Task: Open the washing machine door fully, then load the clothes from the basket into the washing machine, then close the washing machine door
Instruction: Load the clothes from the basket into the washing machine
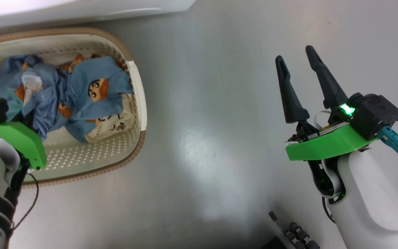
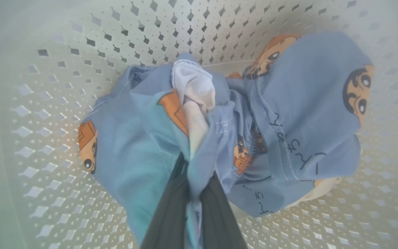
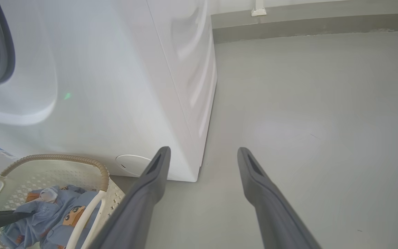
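With left fingers [image 2: 171,214] clenched on a fold of the clothes [image 2: 288,114], bunched in the basket [image 1: 138,90] on the floor [image 1: 219,121] beside the machine [image 3: 116,86], and right fingers [image 1: 290,93] spread empty well aside, lift straight up slowly, letting trailing cloth clear the basket without tipping it.

The grey floor [image 1: 219,155] held the basket [image 1: 139,100], well left of the right fingers [image 1: 290,97], with the washing machine [image 1: 81,8] just behind it.

Open floor [image 1: 219,138] right of basket [image 1: 139,100]; washing machine [image 3: 116,86] close behind basket.
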Motion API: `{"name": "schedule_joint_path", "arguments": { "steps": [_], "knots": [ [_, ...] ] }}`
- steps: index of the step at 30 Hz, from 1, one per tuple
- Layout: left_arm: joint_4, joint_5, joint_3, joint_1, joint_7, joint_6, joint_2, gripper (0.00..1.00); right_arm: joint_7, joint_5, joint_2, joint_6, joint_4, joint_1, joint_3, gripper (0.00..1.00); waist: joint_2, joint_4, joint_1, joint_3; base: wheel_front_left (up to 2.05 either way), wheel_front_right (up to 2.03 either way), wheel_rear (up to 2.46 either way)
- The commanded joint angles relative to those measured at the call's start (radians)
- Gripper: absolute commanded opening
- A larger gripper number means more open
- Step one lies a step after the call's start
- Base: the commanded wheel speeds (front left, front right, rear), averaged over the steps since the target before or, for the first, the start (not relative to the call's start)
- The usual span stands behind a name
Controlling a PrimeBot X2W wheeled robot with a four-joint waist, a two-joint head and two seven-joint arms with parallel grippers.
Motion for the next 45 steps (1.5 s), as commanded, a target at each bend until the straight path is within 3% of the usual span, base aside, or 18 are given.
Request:
{"name": "schedule_joint_path", "arguments": {
  "steps": [1,14,19,31,45],
  "knots": [
    [0.003,-0.020,0.016,0.020,-0.010,0.001,0.039,0.00,-0.008,-0.007,0.006,0.004,-0.016,0.029,0.010,1.00,-0.0001,0.008,0.0000,-0.026,0.00,0.00,0.00],
    [-0.036,-0.093,0.038,0.145,-0.084,0.001,-0.015,0.00,-0.008,0.015,-0.018,0.004,0.024,0.094,-0.007,1.00,-0.0001,0.064,0.0000,-0.258,0.00,0.00,0.00],
    [-0.125,-0.077,0.083,0.216,-0.085,0.009,-0.017,0.00,-0.008,0.024,-0.038,0.004,0.042,0.143,-0.016,1.00,-0.0001,0.088,0.0000,-0.362,0.00,0.00,0.00],
    [-0.344,0.047,0.239,0.441,-0.086,0.042,-0.058,0.00,-0.008,0.055,-0.082,0.004,0.067,0.287,-0.039,1.00,-0.0001,0.137,0.0000,-0.591,0.00,0.00,0.00],
    [-0.694,0.225,0.485,0.709,-0.086,0.072,-0.117,0.00,-0.008,0.074,-0.090,0.004,0.060,0.411,-0.080,1.00,-0.0001,0.173,0.0000,-0.730,0.00,0.00,0.00]
  ]
}}
